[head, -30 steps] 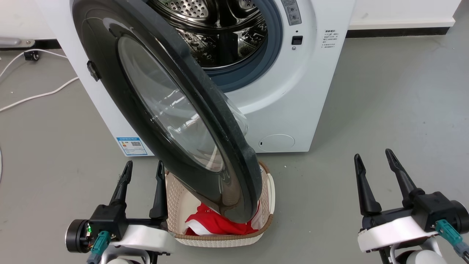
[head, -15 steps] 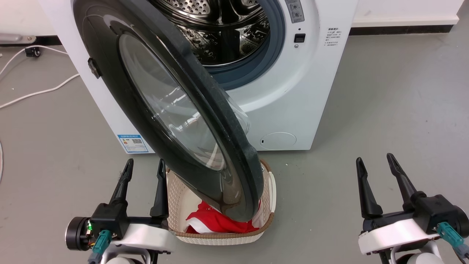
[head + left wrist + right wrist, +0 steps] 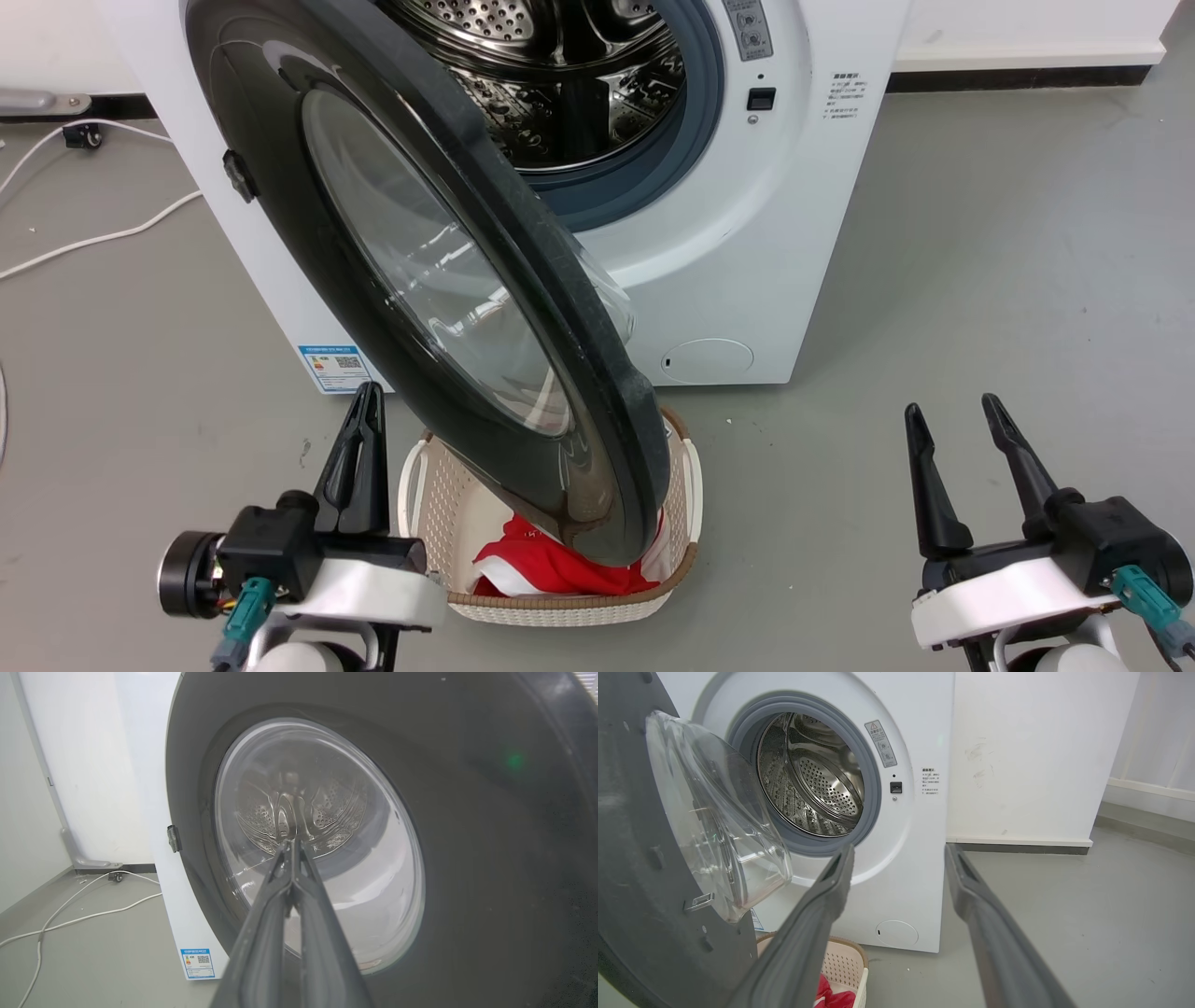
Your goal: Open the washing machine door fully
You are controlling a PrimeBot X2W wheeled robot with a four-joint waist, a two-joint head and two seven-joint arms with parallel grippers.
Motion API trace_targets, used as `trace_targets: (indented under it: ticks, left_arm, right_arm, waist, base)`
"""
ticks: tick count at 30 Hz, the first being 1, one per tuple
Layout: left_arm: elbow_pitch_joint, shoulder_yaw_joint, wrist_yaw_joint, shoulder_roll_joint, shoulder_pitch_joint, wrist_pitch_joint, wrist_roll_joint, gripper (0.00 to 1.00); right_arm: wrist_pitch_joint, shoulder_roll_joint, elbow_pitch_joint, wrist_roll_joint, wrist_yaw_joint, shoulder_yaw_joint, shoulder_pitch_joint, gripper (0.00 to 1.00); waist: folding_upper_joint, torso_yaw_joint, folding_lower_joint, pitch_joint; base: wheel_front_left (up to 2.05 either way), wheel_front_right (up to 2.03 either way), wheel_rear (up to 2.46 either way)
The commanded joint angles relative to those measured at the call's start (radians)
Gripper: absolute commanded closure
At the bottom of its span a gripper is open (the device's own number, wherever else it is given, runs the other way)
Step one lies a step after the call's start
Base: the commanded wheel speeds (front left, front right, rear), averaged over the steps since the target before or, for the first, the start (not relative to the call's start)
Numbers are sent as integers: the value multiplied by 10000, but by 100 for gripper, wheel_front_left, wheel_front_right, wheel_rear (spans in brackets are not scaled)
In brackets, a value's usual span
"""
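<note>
The white washing machine (image 3: 747, 233) stands ahead with its steel drum mouth showing. The washing machine door (image 3: 280, 140), black-rimmed with a clear glass centre, hangs partly swung out towards me, hinged on the left. My left gripper (image 3: 367, 390) is shut on nothing, low on the door's outer side, just left of the lower rim. In the left wrist view this left gripper (image 3: 290, 843) points at the glass of the door (image 3: 467, 835). My right gripper (image 3: 950, 403) stands open at the lower right, well apart from the door. The right wrist view has the right gripper (image 3: 900, 848) facing the machine (image 3: 915, 858) and the door's (image 3: 644, 882) inner side.
A cream basket (image 3: 560, 609) with a red cloth (image 3: 551, 565) sits on the floor right under the door's lower edge. A white cable (image 3: 93, 243) trails over the grey floor at the left. A white wall with a dark skirting runs behind the machine.
My left gripper has shut its fingers and edged forward and a little left, beside the door's lower rim. The door and the right gripper have stayed put.
</note>
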Motion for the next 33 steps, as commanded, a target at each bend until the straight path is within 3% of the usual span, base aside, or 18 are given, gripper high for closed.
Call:
trace_targets:
  ticks: [1, 10, 24, 33]
  left_arm:
    - [-56, 32, -14, -9, -154, -23, -37, 100]
    - [-1370, 29, -88, -9, -697, -23, -59, 100]
    - [-4387, -1033, 15, -7, -2421, -17, 108, 100]
    - [-4056, -3100, -423, -6, -2835, 203, -387, 100]
  right_arm:
    - [-47, 39, 21, 45, -6, -16, -70, 0]
    - [-43, 40, 92, 103, -6, -127, 133, 0]
    - [41, 39, 18, 188, -6, -198, 216, 0]
    - [-16, 40, 84, 288, -6, -201, 105, 0]
  waist:
    - [0, 7, -1, -10]
    - [0, 106, -1, -124]
    - [0, 212, -1, -110]
    - [0, 112, -1, 60]
  base:
    - [0, 0, 0]
    - [0, 0, 0]
    - [0, 0, 0]
    - [0, 0, 0]
